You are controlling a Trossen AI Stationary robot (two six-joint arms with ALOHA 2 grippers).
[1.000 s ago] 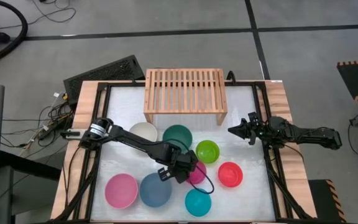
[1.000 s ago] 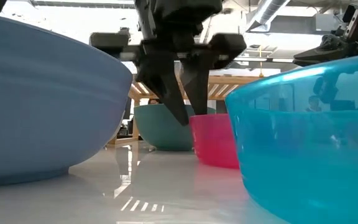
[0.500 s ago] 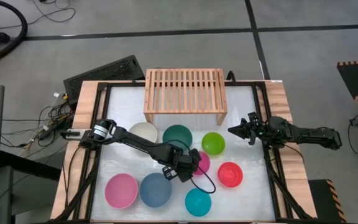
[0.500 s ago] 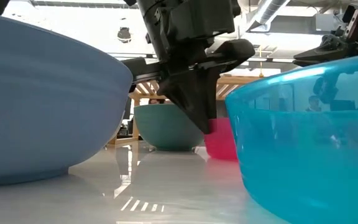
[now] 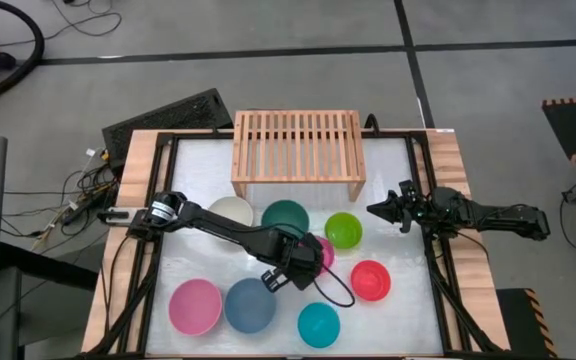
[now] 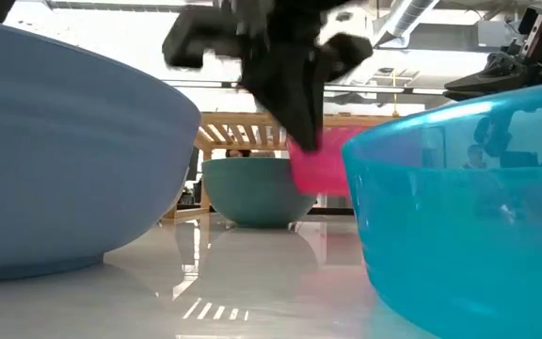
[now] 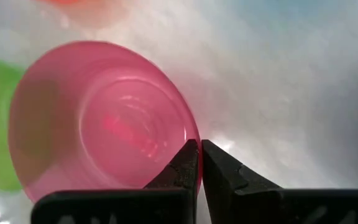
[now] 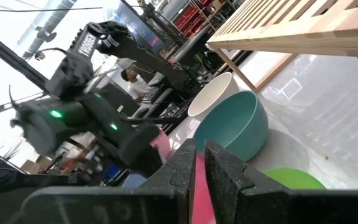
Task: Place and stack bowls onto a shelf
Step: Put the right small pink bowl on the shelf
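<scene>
A grey concrete floor with taped lines surrounds the white table (image 5: 208, 170), which is framed by wooden edges and black rails.

At centre frame in the high view the magenta bowl (image 5: 324, 250) is clamped at its rim by the left gripper (image 5: 306, 262), whose fingers (image 7: 188, 163) are pinched tight on the thin wall. In the low view the bowl hangs clear of the tabletop, tilted. It is small, glossy and plain, with faint rings inside.

Just above it in the frame sit the dark green bowl (image 5: 285, 219) and the lime green bowl (image 5: 343, 230), with the cream bowl (image 5: 232, 213) to their left. The red-orange bowl (image 5: 370, 280) lies to the lower right. Along the lower edge stand the pink bowl (image 5: 195, 306), the slate blue bowl (image 5: 249, 305) and the teal bowl (image 5: 318, 325).

The shelf (image 5: 296, 150) stands at upper centre, its slatted top bare. A strip of open tabletop separates it from the nearest bowls, and the white surface on either side of it is also free.

The right gripper (image 5: 376, 210) waits at the right edge of the table, fingers closed together, well apart from the bowls.
</scene>
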